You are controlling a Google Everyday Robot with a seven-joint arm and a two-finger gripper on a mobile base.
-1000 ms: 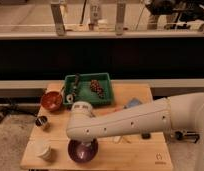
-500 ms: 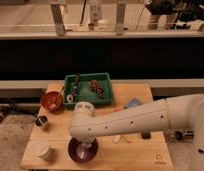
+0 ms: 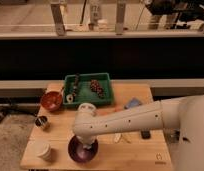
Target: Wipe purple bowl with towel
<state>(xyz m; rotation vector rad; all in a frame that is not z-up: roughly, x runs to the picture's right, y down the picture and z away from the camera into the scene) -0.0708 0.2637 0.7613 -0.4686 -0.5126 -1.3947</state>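
Purple bowl (image 3: pixel 75 151) sits lower left of frame, near bench (image 3: pixel 140 156) front edge. Hand (image 3: pixel 87 145) down inside bowl; grip state: can't tell. Prob. best: light pressure, circular sweeps w/ towel, no shoving bowl off edge.

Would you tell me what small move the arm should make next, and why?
Probably a short circular sweep inside the purple bowl: the gripper sits low over its middle, so it seems placed to wipe. I cannot see a towel under it.
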